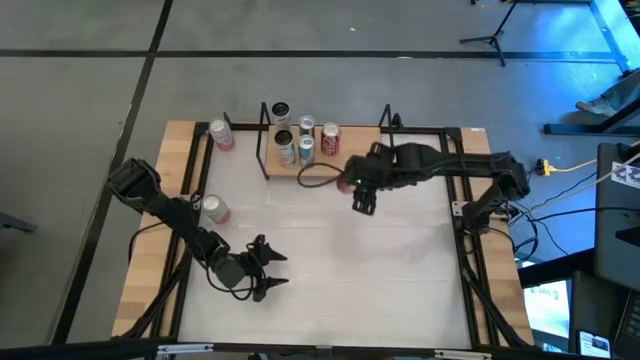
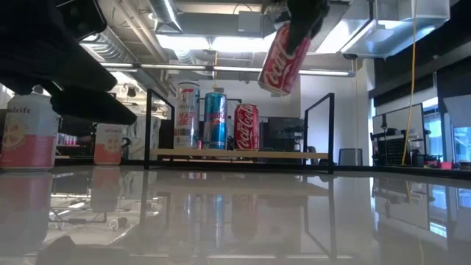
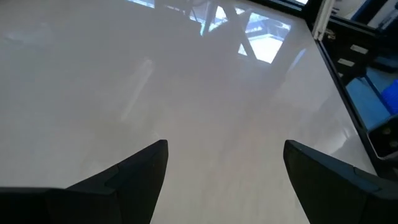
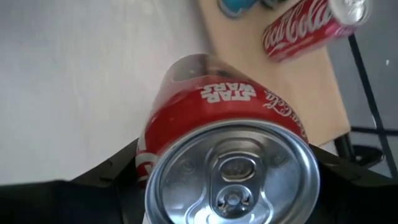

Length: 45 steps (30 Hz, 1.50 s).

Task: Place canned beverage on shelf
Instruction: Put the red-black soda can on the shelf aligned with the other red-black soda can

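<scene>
From above, the white table (image 1: 330,270) sits on grey floor; the shelf (image 1: 350,170) along its far edge carries five cans, two pink cans stand off it at left. The right gripper (image 1: 358,190) hangs just before the shelf. The left gripper (image 1: 268,268) rests near the front, fingers spread, empty. At table height, a red Coca-Cola can (image 2: 283,55) is tilted in the air above the shelf. The right wrist shows fingers clamped around it.
</scene>
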Each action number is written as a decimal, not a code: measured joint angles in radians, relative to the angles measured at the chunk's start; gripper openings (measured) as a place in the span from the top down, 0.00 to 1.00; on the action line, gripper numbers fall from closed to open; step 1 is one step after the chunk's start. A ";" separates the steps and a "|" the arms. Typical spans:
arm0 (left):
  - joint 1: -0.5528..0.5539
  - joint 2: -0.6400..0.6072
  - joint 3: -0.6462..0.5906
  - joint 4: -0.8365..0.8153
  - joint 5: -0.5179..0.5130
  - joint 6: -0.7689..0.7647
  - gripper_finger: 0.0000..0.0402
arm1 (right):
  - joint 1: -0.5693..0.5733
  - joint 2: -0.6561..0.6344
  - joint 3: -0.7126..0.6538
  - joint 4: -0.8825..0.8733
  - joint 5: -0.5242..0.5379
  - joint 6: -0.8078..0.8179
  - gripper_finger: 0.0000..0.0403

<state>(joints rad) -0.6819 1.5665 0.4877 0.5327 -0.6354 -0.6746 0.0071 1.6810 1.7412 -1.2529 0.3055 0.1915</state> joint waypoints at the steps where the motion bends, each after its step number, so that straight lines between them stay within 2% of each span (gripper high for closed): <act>1: -0.004 0.000 0.000 0.001 -0.012 -0.001 0.23 | -0.016 0.000 0.000 0.015 -0.002 -0.016 0.29; 8: -0.008 0.000 0.000 0.001 -0.029 -0.016 0.23 | -0.109 0.015 0.000 0.102 -0.010 -0.090 0.29; 13: -0.008 0.000 0.000 -0.005 -0.030 -0.023 0.23 | -0.163 0.070 0.001 0.171 -0.024 -0.146 0.29; 23: -0.011 0.000 0.000 -0.008 -0.036 -0.023 0.23 | -0.251 0.199 0.001 0.195 -0.053 -0.220 0.29; 45: 0.064 0.000 0.000 -0.008 -0.049 0.055 0.23 | -0.309 0.248 0.001 0.282 -0.144 -0.361 0.29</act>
<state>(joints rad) -0.6183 1.5661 0.4877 0.5247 -0.6843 -0.6195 -0.3018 1.9286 1.7420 -0.9710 0.1612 -0.1690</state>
